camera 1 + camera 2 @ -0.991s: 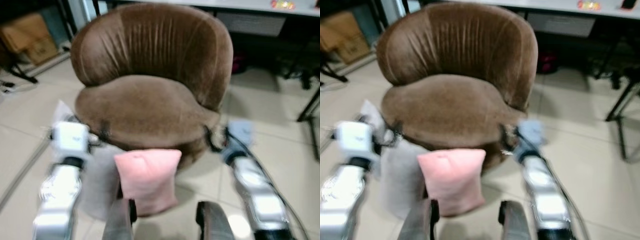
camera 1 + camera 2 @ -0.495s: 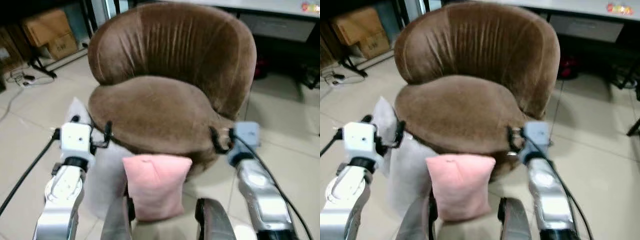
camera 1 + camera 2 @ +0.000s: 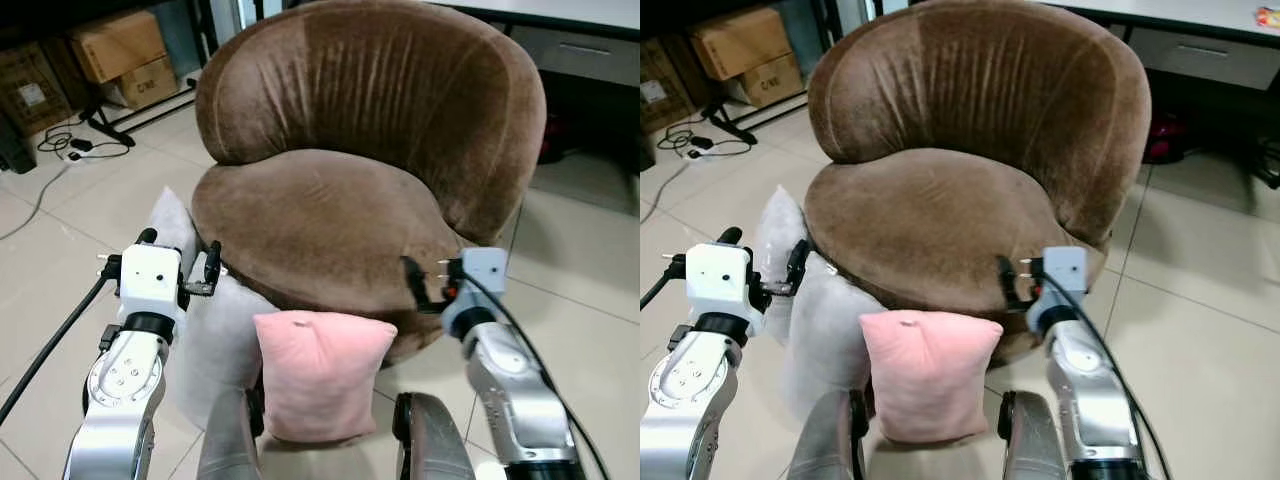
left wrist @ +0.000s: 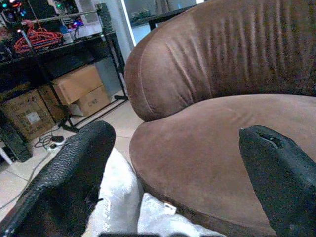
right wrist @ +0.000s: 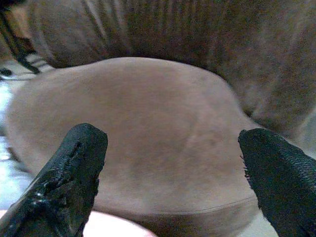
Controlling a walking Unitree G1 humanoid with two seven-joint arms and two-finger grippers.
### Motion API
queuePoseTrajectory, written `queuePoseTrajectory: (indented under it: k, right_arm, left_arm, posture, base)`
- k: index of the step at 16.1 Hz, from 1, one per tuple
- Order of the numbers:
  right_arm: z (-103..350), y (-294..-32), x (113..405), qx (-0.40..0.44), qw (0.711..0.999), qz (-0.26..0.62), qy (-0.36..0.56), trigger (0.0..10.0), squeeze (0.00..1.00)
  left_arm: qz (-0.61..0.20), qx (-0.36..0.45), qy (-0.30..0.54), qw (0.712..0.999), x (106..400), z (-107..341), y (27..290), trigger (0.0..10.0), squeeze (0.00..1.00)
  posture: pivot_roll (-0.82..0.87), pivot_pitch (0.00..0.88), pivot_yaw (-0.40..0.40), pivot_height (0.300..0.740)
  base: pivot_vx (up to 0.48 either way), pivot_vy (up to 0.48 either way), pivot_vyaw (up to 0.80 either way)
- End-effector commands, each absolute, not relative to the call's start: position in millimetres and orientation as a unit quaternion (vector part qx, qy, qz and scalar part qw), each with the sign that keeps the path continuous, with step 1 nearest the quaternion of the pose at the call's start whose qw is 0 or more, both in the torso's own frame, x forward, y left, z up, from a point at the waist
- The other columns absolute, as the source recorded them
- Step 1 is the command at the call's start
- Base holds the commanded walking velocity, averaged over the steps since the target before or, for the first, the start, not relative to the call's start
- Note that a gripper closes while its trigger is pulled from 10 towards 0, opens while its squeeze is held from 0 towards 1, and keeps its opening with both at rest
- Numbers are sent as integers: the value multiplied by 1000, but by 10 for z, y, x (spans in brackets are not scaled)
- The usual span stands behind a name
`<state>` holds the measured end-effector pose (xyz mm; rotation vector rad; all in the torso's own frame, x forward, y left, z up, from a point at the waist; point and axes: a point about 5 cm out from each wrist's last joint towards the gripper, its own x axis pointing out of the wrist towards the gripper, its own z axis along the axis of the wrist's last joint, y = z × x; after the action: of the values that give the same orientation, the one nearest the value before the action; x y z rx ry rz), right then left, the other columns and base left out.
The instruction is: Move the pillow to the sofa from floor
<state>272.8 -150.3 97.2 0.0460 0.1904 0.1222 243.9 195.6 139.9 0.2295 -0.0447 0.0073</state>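
Note:
A pink pillow (image 3: 320,375) stands on the floor, leaning against the front of the brown round sofa chair (image 3: 330,215). A pale grey pillow (image 3: 205,335) leans beside it to the left. My left gripper (image 3: 180,252) is open and empty, above the grey pillow near the seat's left edge. My right gripper (image 3: 425,285) is open and empty at the seat's front right edge, up and to the right of the pink pillow. In the left wrist view the open fingers (image 4: 74,182) frame the seat and the grey pillow (image 4: 118,207).
My two knees (image 3: 232,440) flank the pink pillow at the bottom of the view. Cardboard boxes (image 3: 120,45) and floor cables (image 3: 70,145) lie at the far left. A desk with drawers (image 3: 580,50) stands behind the chair on the right. Tiled floor (image 3: 590,270) lies open on the right.
The camera has moved, so the whole scene has shifted right and sharpened, with the chair slightly nearer. Both grippers stay open at the seat's edges. The pink pillow has not moved.

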Motion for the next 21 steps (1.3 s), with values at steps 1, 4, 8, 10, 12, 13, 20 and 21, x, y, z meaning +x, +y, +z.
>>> queuePoseTrajectory:
  k: [1, 4, 8, 10, 12, 13, 20, 21]
  right_arm:
    - [988, -1474, 2732, 29, 992, 71, 96, 10000, 0]
    - [983, -1481, 2734, 31, 992, 72, 98, 10000, 0]
    - [982, -1480, 2743, 23, 992, 71, 98, 10000, 0]
    - [989, -1503, 2754, 14, 993, 62, 95, 10000, 0]
    - [998, -1508, 2762, -4, 994, 62, 91, 10000, 0]
    - [1002, -1511, 2768, -10, 994, 59, 90, 10000, 0]
    - [986, -1485, 2782, -16, 994, 62, 94, 10000, 0]
    - [971, -1496, 2785, -5, 994, 56, 98, 10000, 0]
  left_arm:
    - [10, 114, -22, 993, 2444, 1411, 1983, 10000, 0]
    - [11, 113, -23, 993, 2446, 1412, 1980, 10000, 0]
    - [9, 114, -26, 993, 2448, 1419, 1988, 10000, 0]
    - [7, 112, -28, 993, 2445, 1425, 1991, 10000, 0]
    - [7, 111, -28, 993, 2444, 1423, 1994, 10000, 0]
    - [7, 111, -28, 993, 2443, 1422, 1992, 10000, 0]
    - [8, 114, -27, 993, 2457, 1427, 1995, 10000, 0]
    - [10, 117, -27, 993, 2460, 1427, 1996, 10000, 0]
  posture:
    - [-22, 0, 43, 507]
    - [-23, 0, 42, 472]
    - [-23, 0, 42, 442]
    - [-21, 0, 42, 442]
    - [-21, 0, 42, 442]
    - [-21, 0, 43, 442]
    - [-22, 0, 46, 442]
    - [-21, 0, 45, 442]
  base:
    - [0, 0, 0]
    - [0, 0, 0]
    - [0, 0, 0]
    - [0, 0, 0]
    - [251, 0, 0]
    - [289, 0, 800]
    - [301, 0, 800]
    - [274, 0, 0]
